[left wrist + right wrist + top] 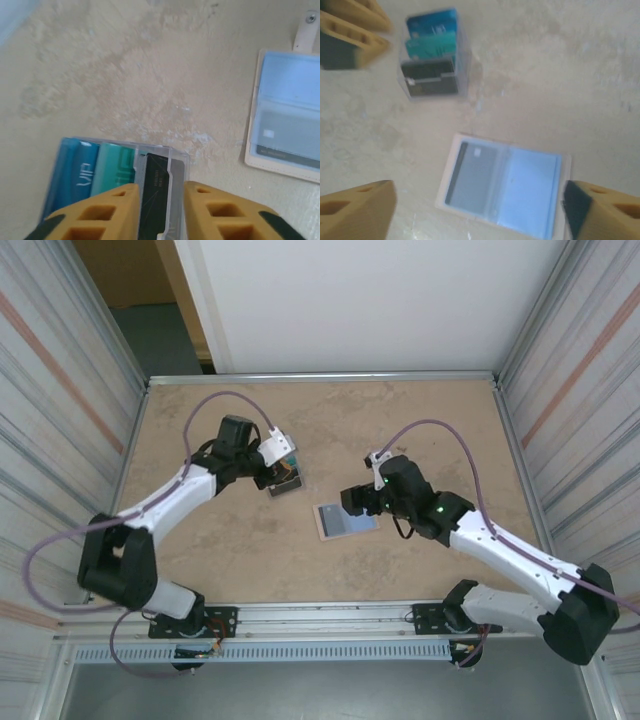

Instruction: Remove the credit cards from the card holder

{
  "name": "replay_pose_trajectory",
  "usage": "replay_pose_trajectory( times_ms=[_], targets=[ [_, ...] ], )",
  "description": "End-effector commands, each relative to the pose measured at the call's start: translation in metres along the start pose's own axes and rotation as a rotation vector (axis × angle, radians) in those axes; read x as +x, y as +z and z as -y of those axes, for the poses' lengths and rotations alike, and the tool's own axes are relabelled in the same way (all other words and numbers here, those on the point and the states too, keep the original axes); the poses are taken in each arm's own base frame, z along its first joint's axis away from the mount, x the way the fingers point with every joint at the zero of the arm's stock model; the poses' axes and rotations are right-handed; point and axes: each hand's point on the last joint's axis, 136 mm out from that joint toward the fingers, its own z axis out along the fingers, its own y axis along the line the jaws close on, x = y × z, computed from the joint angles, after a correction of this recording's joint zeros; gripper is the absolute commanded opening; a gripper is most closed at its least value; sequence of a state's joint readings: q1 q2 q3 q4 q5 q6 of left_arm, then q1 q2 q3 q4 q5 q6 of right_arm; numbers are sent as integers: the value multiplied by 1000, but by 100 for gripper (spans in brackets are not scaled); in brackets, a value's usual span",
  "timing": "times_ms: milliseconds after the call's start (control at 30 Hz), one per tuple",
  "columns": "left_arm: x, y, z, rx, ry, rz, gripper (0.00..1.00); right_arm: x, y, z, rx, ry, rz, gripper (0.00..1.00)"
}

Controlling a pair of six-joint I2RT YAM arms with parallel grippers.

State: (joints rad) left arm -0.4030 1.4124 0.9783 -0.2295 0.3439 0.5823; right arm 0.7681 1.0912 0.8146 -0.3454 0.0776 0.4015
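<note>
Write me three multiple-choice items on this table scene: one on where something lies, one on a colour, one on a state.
1. In the top view, the clear card sleeve lies:
A) left of the card holder, apart from it
B) on top of it
C) right of it

2. The card holder's lining is:
A) red
B) pale blue
C) green

3. The card holder is:
A) snapped shut
B) standing on edge
C) open flat

Answers:
1 A, bare table shows between them.
2 B, both inner pockets look pale blue.
3 C, both halves lie spread on the table.
</note>
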Motion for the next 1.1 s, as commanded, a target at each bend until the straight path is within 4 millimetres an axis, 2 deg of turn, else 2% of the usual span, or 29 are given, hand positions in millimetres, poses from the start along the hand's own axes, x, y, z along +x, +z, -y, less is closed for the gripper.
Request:
replay_pose_trajectory(
  times_ms=[0, 67, 167, 200, 233, 400, 600, 800, 1067],
  targets=[
    [-12, -28, -14, -175, -82, 66, 53, 10, 5, 3, 66, 40, -68, 70],
    [-13, -44, -16, -254, -133, 100, 56, 21, 14, -3, 65, 37, -116, 61],
    [-6, -65, -23, -370, -254, 147, 83, 37, 28, -14, 59, 20, -178, 53],
    [-2, -71, -24, -403, -304, 162, 96, 42, 33, -17, 58, 13, -197, 52],
    [2, -77, -24, -426, -343, 174, 99, 47, 38, -21, 54, 7, -219, 49],
    [26, -92, -22, -510, -488, 199, 99, 64, 62, -30, 53, -3, -311, 44],
    [43, -104, -19, -562, -553, 216, 99, 78, 89, -33, 83, -20, -396, 40],
    [50, -100, -17, -555, -563, 177, 99, 91, 111, -30, 129, -27, -467, 41],
    [54, -94, -17, -557, -577, 163, 99, 110, 122, -24, 155, -6, -520, 44]
  ],
)
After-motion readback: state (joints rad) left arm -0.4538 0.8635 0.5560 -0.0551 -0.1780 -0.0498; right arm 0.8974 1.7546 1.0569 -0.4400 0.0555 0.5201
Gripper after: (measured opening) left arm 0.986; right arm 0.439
